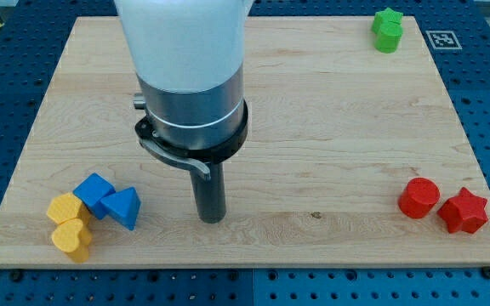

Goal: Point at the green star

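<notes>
My tip rests on the desk, holding nothing and touching no block, with the blue triangle nearest at the view's left. The green star sits far off, top right corner.

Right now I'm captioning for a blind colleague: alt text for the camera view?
My tip rests near the wooden board's bottom middle, far from the green star at top right. Blue and yellow blocks cluster bottom left; two red blocks sit bottom right.
</notes>
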You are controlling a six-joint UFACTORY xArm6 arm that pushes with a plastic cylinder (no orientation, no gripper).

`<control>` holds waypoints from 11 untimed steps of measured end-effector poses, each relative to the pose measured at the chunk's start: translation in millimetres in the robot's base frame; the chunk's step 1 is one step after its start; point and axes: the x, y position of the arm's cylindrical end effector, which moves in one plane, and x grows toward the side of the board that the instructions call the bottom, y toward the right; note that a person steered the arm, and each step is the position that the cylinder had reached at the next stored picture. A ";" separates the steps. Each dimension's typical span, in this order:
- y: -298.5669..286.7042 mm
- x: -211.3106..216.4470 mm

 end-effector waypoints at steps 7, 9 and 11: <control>263.0 -180.5; 389.9 -228.5; 376.7 -339.2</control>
